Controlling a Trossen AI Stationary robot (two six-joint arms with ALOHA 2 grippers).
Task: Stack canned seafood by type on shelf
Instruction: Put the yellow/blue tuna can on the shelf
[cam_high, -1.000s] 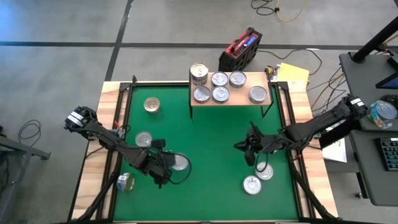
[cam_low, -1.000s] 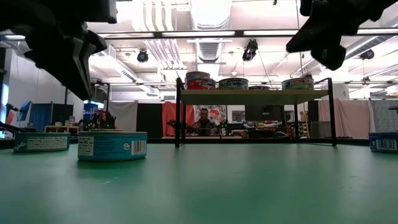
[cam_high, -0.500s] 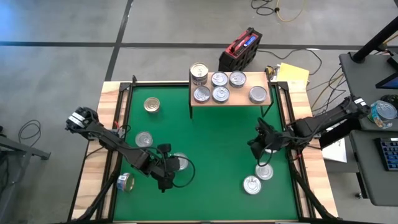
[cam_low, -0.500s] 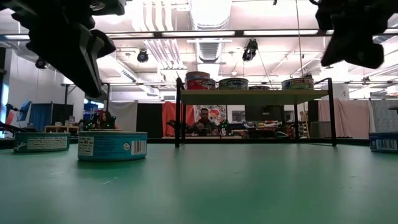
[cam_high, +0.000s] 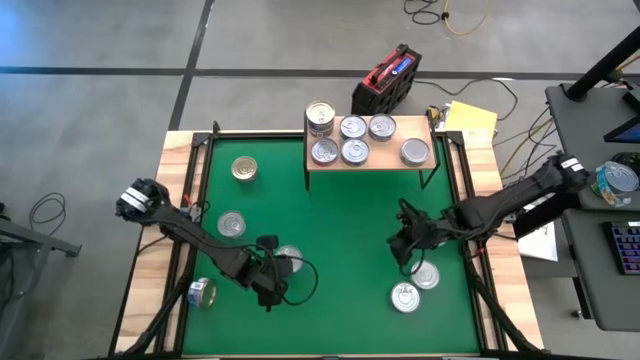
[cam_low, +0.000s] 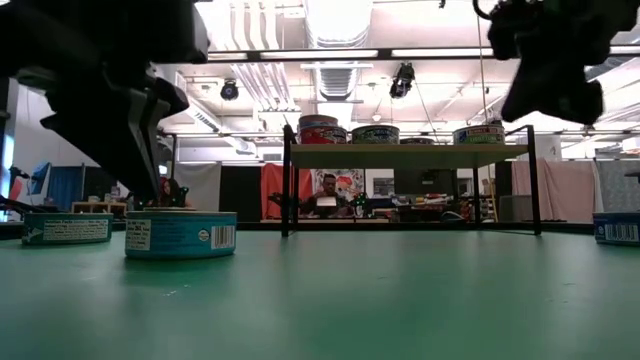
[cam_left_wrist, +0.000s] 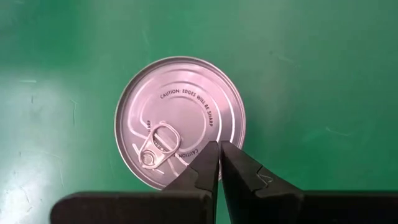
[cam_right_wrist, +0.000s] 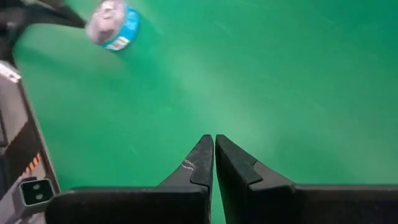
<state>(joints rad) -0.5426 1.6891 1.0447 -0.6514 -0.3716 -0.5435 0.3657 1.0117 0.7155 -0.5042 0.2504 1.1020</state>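
The left gripper (cam_left_wrist: 219, 149), fingers pressed together and empty, is hovering over a silver-topped round tin (cam_left_wrist: 180, 121) lying on the green mat (cam_high: 340, 215) (pull-tab up). The right gripper (cam_right_wrist: 214, 144), likewise clenched, is hanging above bare mat, while seven tins are sitting on the light-wood shelf (cam_high: 425, 164).

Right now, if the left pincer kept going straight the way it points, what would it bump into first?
Probably the silver-topped can just below it: the shut left pincer points down at its lid, near the pull tab.

mat centre (cam_high: 340, 240): free | shelf (cam_high: 368, 160): cans (cam_high: 354, 139) crowd top
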